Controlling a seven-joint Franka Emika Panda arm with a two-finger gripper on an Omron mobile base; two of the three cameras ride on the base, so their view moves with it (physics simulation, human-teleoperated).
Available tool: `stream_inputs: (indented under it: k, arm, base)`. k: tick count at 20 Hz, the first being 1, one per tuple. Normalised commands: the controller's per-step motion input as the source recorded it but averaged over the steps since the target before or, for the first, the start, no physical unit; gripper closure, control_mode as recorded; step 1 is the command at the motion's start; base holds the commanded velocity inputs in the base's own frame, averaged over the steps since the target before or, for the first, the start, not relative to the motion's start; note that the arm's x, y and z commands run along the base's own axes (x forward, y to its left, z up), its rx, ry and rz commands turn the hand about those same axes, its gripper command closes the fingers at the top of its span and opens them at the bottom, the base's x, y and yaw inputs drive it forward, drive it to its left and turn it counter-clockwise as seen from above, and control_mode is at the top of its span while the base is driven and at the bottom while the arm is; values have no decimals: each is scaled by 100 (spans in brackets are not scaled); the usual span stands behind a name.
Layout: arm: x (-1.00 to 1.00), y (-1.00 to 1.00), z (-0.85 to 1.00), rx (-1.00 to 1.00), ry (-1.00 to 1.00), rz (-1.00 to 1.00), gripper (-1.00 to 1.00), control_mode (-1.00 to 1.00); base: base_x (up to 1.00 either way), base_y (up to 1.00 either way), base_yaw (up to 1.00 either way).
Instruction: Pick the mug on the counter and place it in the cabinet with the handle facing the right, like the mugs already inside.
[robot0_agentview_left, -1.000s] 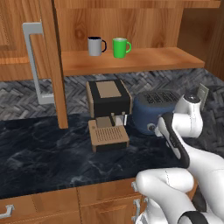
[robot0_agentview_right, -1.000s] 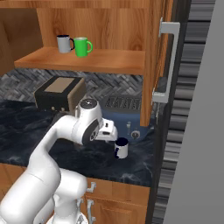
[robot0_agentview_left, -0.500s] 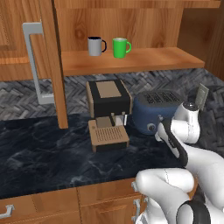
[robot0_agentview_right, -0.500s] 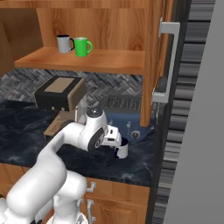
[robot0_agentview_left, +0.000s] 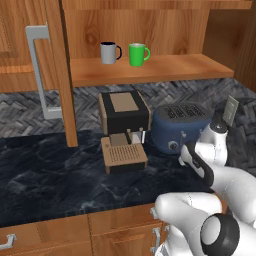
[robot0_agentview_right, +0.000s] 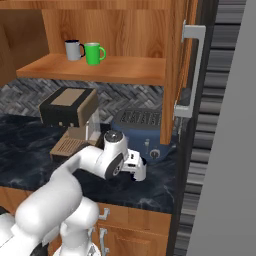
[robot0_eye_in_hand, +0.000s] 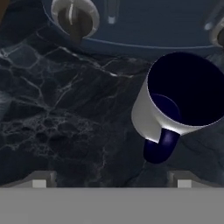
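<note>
The mug (robot0_eye_in_hand: 175, 100) is grey with a navy inside and stands upright on the dark counter (robot0_eye_in_hand: 65, 122), right in front of the blue toaster. Its navy loop handle (robot0_eye_in_hand: 159, 146) points toward the bottom of the hand view. My gripper (robot0_eye_in_hand: 111, 180) is open above the counter, its fingertips (robot0_eye_in_hand: 41, 179) wide apart, with the mug lying toward the right-hand one and nothing between them. In the right base view my white hand (robot0_agentview_right: 135, 166) hangs low over the counter and covers the mug. The cabinet shelf (robot0_agentview_left: 165, 67) is above, with its doors open.
A grey mug with a black handle (robot0_agentview_left: 109, 52) and a green mug (robot0_agentview_left: 137, 54) stand on the shelf, handles to the right. A coffee machine (robot0_agentview_left: 122, 117) and the blue toaster (robot0_agentview_left: 180, 125) stand on the counter. The open cabinet door (robot0_agentview_right: 192, 75) hangs at the right.
My hand has swung down and to the right over the mug, which showed beside it in the right base view a second ago. The jaws stayed open.
</note>
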Motion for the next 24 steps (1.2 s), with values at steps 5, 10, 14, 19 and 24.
stream_inputs:
  k: [5,10,14,19,24]
  arm:
    - [18,-17,-22,0,0,0,-100,-100]
    - [37,-15,-19,0,0,0,-100,-100]
    - [28,-12,-16,0,0,0,-100,-100]
    - [11,-16,-13,0,0,0,-100,-100]
    - [1,-18,-14,0,0,0,100,-100]
  base:
    - [0,0,0]
    - [0,0,0]
    - [0,0,0]
    - [0,0,0]
    - [0,0,0]
